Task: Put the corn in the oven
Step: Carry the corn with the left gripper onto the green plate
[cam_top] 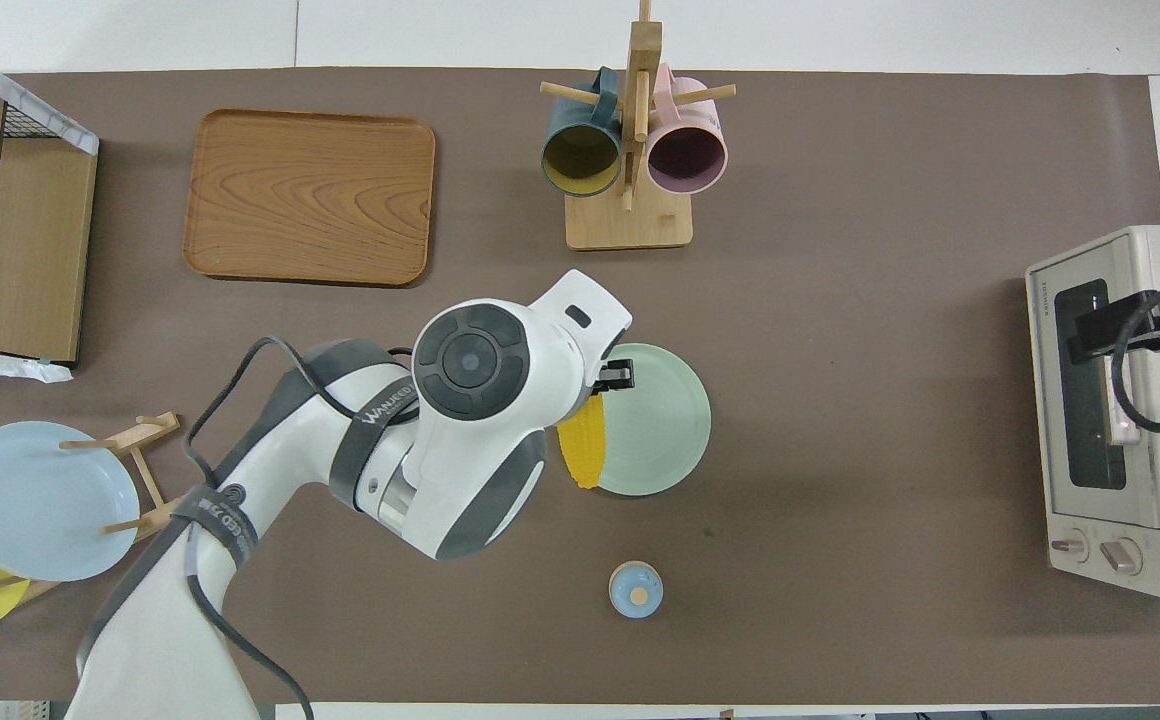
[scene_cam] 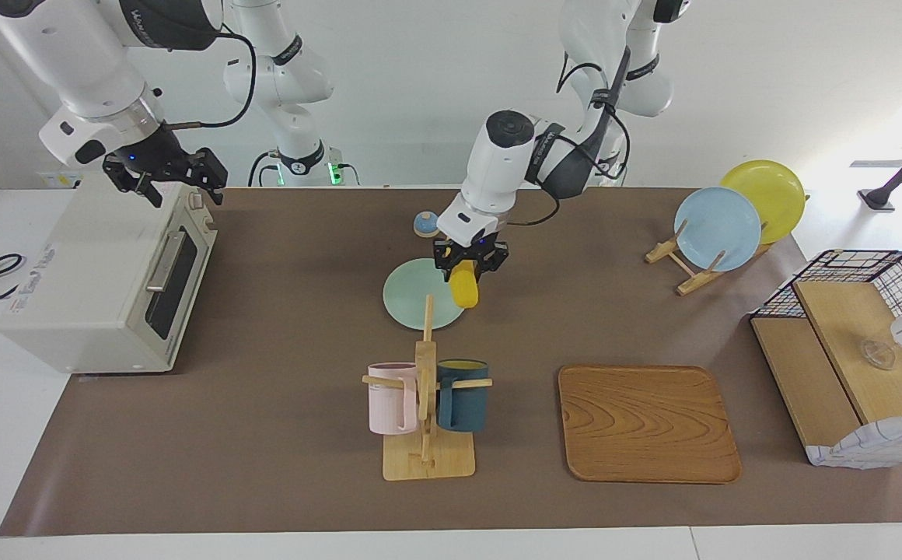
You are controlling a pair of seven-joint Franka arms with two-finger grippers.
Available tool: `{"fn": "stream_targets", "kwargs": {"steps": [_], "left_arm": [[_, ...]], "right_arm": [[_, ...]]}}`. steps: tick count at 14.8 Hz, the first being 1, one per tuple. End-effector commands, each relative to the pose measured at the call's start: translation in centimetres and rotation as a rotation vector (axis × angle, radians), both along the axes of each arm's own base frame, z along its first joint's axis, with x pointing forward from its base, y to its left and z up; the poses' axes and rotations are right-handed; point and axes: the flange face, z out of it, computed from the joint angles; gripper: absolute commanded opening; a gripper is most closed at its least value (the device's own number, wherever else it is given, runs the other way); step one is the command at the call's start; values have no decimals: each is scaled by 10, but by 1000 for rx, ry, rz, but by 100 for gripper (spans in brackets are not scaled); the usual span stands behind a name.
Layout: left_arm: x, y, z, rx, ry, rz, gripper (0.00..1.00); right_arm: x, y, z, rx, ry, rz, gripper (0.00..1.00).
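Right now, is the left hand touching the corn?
Touching. The facing view shows the left hand shut on the corn, which hangs from it over the green plate.

Robot lab; mock kitchen tabletop

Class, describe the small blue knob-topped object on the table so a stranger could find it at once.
Start at the pale green plate in the middle of the brown mat. Just nearer to the robots than that plate sits the little blue dome, alone on bare mat. It is the smallest thing here, round, light blue, with a tan knob on top, unlike the flat plates.
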Motion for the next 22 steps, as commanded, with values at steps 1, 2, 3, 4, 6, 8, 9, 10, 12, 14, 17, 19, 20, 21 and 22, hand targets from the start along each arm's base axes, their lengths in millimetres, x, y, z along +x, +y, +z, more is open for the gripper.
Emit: {"fn": "stream_targets", "kwargs": {"steps": [1,2,3,4,6,8,9,10,12,14,17,19,20,21,22], "left_arm": [[-1,-16,-29,-28,-29,31,0],[-9,-27,-40,-26,-26,15,0],[-14,-34,-53,-22,-24,5,0],[-13,-36,-60,-30,-34,11,0],[-12,-37,-68,-28,-37,6,0],[-14,-36,-72,-28,-40,0,0],[-14,-35,-74,-25,-38,0,0],[-15,-35,-74,-23,-36,0,0],[-18,-36,-75,-16,-30,-4,100],[-18,-36,-73,-16,-28,-2,100],[3,2,-18,4,3,36,100],[22,44,31,7,9,66,100],[35,67,51,5,11,102,100],[45,87,69,9,16,125,100],[56,111,84,14,11,129,100]], "right_arm": [[-6,-6,2,7,6,8,100],[-7,-7,2,10,5,23,100],[-6,-10,-2,13,0,41,100],[-4,-17,-2,14,-38,58,77],[-5,-22,-7,12,-49,52,4],[-16,-40,-20,27,-28,93,0],[-18,-43,-32,33,-63,171,0],[-23,-50,-46,32,-99,201,0],[-41,-57,-76,28,-116,155,0],[-46,-70,-94,8,-129,101,0],[-50,-87,-116,3,-137,62,0],[-48,-104,-125,-17,-134,44,0],[-46,-107,-127,-26,-136,44,0],[-46,-109,-131,-26,-132,39,0],[-46,-110,-131,-26,-131,35,0]]}}
